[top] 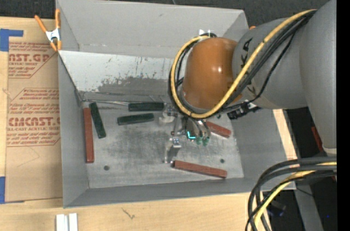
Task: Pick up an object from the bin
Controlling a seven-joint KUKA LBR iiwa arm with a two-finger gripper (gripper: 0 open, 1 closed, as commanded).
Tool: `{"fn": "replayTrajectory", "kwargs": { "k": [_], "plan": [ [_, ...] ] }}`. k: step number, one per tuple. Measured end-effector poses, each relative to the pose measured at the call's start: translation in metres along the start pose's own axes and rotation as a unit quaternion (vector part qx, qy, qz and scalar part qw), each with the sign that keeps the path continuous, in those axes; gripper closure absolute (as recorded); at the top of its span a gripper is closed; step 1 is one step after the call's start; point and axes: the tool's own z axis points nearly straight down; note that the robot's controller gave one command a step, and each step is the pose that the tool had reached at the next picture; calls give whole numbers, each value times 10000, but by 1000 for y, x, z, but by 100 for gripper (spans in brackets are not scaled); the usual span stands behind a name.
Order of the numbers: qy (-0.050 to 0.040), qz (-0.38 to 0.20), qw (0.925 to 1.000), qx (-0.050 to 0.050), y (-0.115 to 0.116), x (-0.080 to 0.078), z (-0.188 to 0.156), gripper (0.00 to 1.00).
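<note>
Pincer [174, 149] of bare metal hangs low over the scuffed grey bin [131, 150], right of centre; I cannot tell whether it is open or closed. Just beside its tip lies a flat reddish-brown bar [199, 169], long and narrow. It runs left to right near the front wall, right end slightly lower. Dark green bars [135, 119] lie further left.

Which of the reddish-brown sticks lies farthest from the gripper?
The reddish-brown stick along the bin's left wall; the other two lie close by the gripper.
</note>
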Motion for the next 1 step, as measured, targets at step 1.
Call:
{"fn": "replayTrajectory", "kwargs": {
  "k": [1],
  "plan": [
    [-38,2,10000,-3,0,-2,-4,0]
  ]
}}
